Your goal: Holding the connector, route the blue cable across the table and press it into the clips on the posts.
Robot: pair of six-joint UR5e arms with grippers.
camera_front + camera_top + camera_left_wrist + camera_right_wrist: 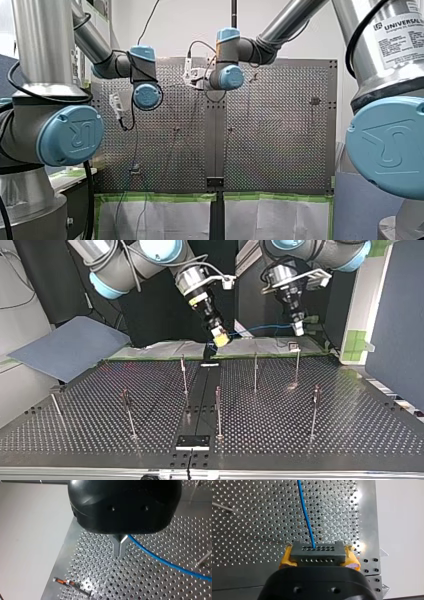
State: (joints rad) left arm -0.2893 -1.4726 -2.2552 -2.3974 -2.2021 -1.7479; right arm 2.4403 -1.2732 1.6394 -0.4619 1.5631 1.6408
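My right gripper [318, 561], with yellow pads [287, 558], is shut on the dark grey connector [317, 552]. The blue cable [305, 512] leaves the connector and runs out over the perforated table [249, 530]. In the top view this gripper [220, 338] hangs above the table's far edge near the middle, and the cable [260, 329] spans to my left gripper [298, 330] further right. My left gripper's metal fingers [117, 546] are shut, with the cable [162, 561] coming out beside them. Several thin posts [255, 371] with clips stand on the table.
A post with a clip [71, 583] stands below and beside my left gripper, near the table's edge. A black strip [200, 400] runs down the table's middle. A blue-grey board [70, 347] lies off the table at the top view's left.
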